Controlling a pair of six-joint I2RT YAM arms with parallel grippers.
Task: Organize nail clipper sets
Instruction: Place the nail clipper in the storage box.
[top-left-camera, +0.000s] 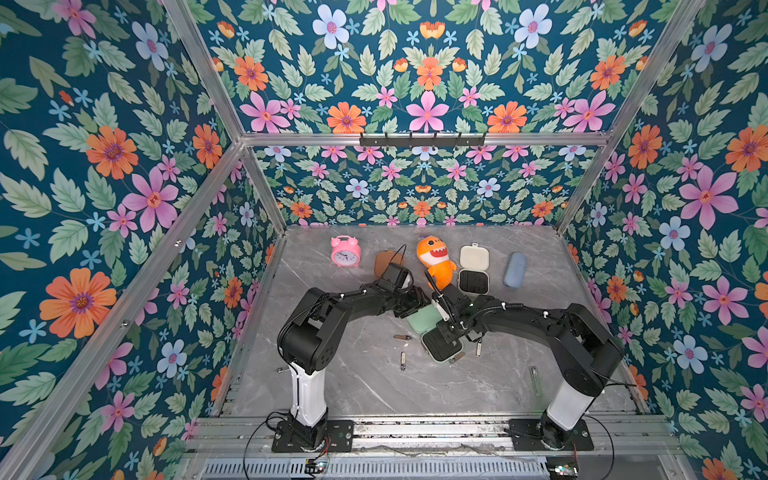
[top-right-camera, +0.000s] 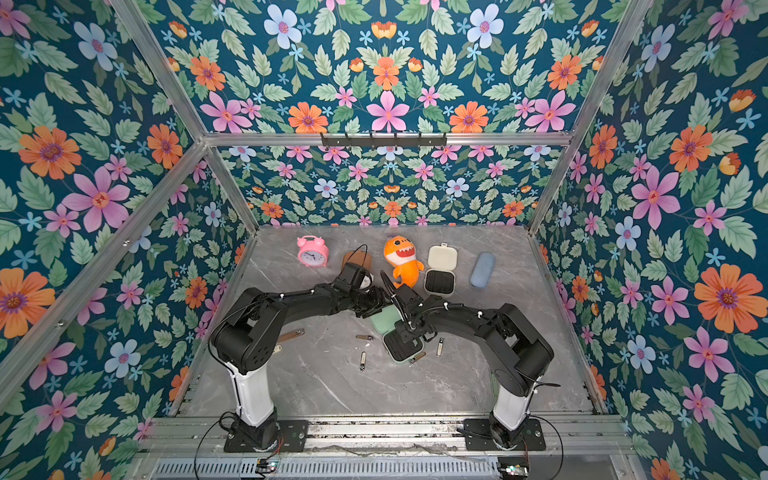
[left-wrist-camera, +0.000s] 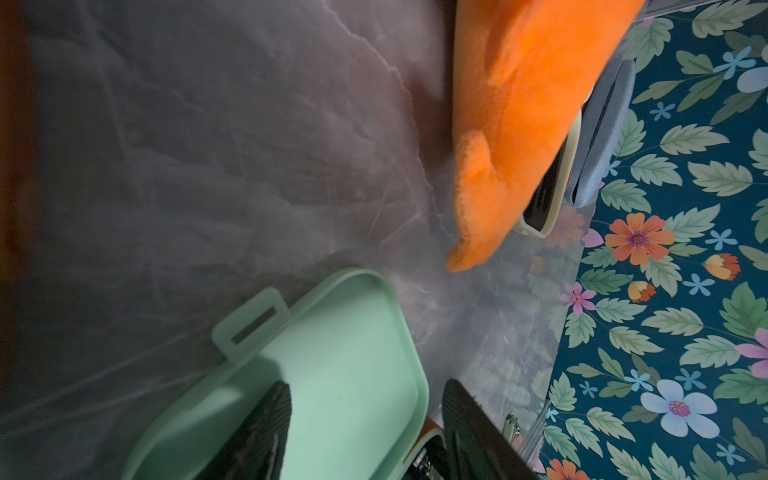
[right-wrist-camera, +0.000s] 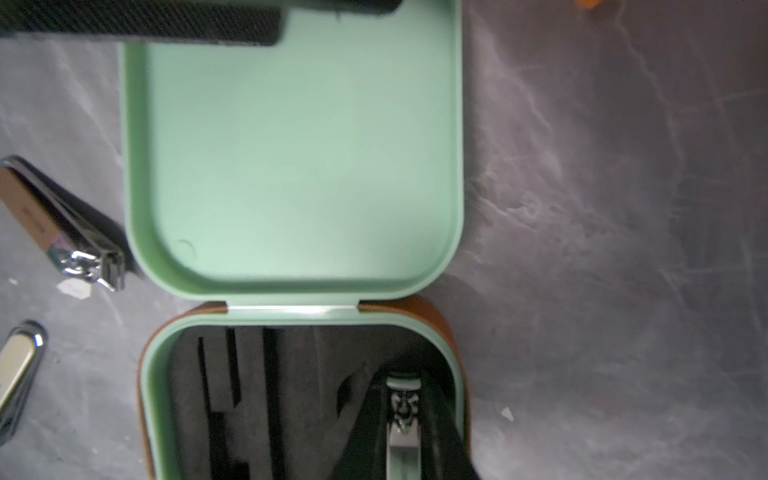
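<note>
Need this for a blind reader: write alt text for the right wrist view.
The right claw grips a clipper over the black insert of an open mint case. Two loose clippers lie on the table beside it.

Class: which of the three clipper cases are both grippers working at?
The mint green case, open nearest the front; the cream case and brown case lie farther back.

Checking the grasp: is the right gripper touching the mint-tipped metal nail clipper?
Touching: the right wrist view shows the right gripper pinching the mint-tipped metal nail clipper from both sides.
</note>
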